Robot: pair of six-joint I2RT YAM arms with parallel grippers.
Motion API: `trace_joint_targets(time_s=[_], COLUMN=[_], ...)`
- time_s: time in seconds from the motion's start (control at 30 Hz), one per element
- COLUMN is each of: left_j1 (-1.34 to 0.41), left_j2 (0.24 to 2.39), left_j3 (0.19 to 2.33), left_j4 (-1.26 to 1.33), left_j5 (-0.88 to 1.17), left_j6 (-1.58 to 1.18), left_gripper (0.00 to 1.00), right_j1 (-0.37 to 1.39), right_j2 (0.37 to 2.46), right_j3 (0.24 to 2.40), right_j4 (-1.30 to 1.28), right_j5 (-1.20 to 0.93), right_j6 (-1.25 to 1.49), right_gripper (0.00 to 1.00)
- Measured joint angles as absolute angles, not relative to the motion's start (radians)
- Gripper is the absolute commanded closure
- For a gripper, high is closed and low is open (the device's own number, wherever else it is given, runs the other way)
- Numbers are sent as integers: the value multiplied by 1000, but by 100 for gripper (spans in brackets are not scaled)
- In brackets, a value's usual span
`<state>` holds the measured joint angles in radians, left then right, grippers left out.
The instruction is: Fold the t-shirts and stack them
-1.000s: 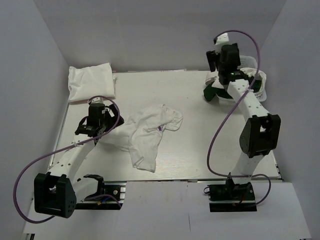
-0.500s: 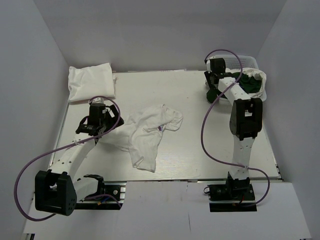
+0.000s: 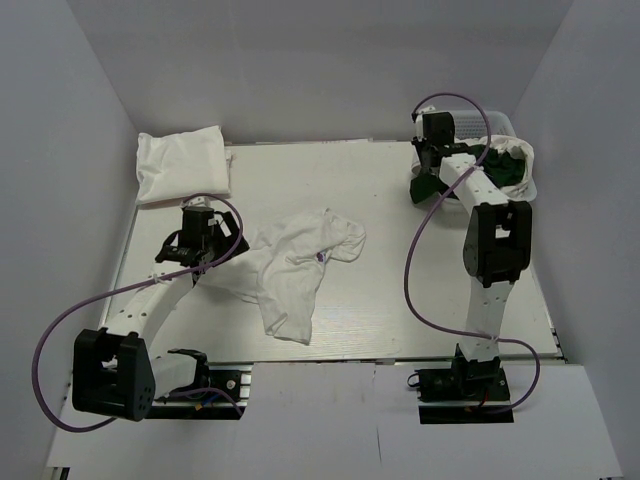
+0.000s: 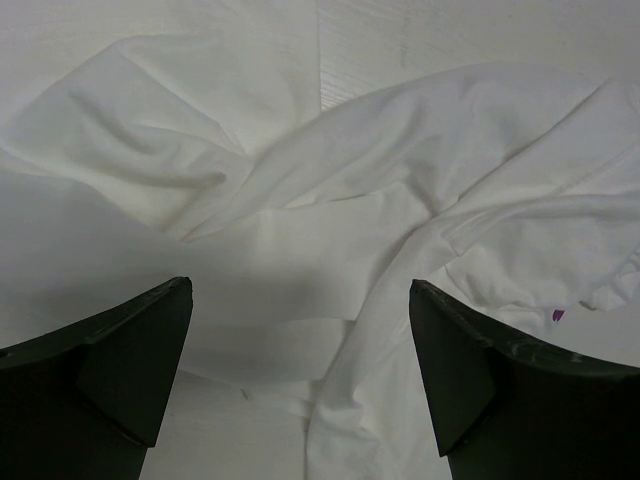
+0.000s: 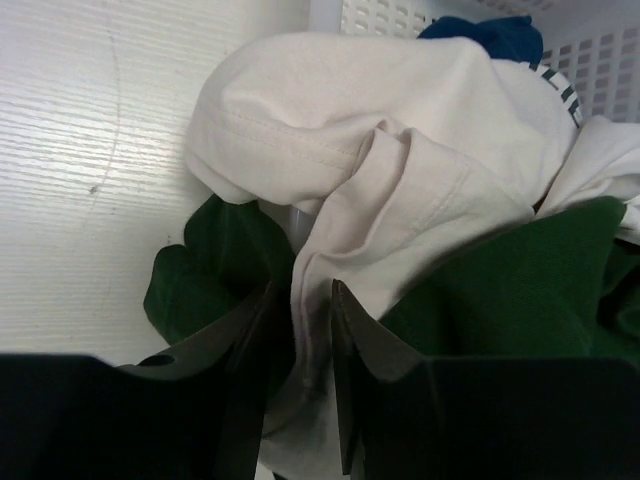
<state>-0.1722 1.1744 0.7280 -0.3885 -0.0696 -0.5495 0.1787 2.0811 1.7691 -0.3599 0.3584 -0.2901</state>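
A crumpled white t-shirt (image 3: 300,265) (image 4: 400,150) lies spread on the table's middle. My left gripper (image 3: 205,260) (image 4: 300,290) hovers just above its left part, open, with nothing between the fingers. At the far right, my right gripper (image 3: 432,172) (image 5: 312,300) is shut on a fold of a white t-shirt (image 5: 380,120) that hangs over the edge of the basket (image 3: 500,122). A dark green t-shirt (image 5: 520,290) lies on either side of that fold. A royal blue one (image 5: 490,35) peeks out behind it.
A folded stack of white t-shirts (image 3: 180,165) sits at the table's far left corner. The white lattice basket (image 5: 400,15) stands at the far right corner, against the side wall. Purple cables loop off both arms.
The right arm has drawn in towards the basket's near-left edge, and its gripper has gone from open to shut on the white fold. The left arm has shifted only slightly.
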Motion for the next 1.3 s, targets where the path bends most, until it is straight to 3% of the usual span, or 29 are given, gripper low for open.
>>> trace_joint_targets(time_s=[0.07,0.1,0.17,0.3,0.33,0.4,0.5,0.67,0.7,1.0,1.3], left_j1=[-172,-172,-172,-173,-173,-173,-173,-173,-173,-173,-173], left_j2=[1175,1175,1175,1175,1175,1175,1175,1175,1175,1177,1192], left_j3=[728,728,728,728,728,728,728,728,728,728,728], left_j4=[-388,-388,-388,-388,-388,-389,-389,-389,-389,-389,-390], left_j5=[-69,-69,-69,-68,-68,-68,-68,-68,-68,-68,-68], left_j6=[-550,-550,-549,-546,-545,-542,-540,-539,-539,-539,-539], left_gripper=[1,1,1,1,1,1,1,1,1,1,1], right_j1=[179,179,179,179,178,177,176,176,176,173,133], right_j2=[2064,2055,2045,2043,2043,2043,2043,2043,2043,2039,1839], right_j3=[1769,1769,1769,1755,1749,1741,1728,1714,1720,1730,1658], right_j4=[-360,-360,-358,-356,-358,-360,-359,-373,-379,-392,-272], right_j5=[340,332,323,324,329,332,332,356,359,377,464], right_j6=[-289,-289,-289,-271,-272,-271,-278,-272,-267,-212,-148], right_gripper=[66,87,98,77,66,60,60,88,99,100,100])
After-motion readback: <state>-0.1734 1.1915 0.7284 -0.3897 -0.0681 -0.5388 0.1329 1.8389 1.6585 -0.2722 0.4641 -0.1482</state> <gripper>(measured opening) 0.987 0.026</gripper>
